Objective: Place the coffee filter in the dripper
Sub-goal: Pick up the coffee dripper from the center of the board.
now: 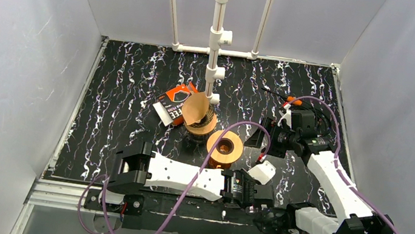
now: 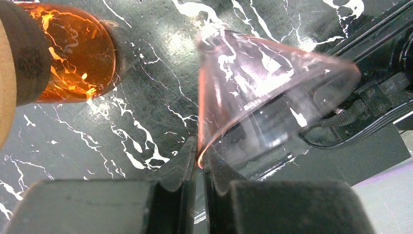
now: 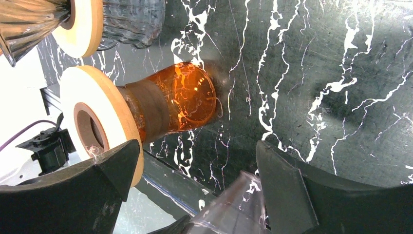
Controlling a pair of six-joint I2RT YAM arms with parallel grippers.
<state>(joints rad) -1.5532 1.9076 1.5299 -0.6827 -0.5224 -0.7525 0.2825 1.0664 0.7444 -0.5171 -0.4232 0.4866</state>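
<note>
Pinching dripper rim, left tool; narrow end pointing away.

From the left wrist, the amber dripper runs off the left edge (only its glass foot and some collar show). From the right wrist, the clear cone is cut by the bottom edge, the ribbed glass vessel by the top.

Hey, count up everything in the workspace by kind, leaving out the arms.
Wood-collared glass pieces: 2 (amber piece, dark piece)
Clear cone: 1
Brown paper filter: 1
Filter box: 1
Screwdriver: 1
Total: 6
</note>
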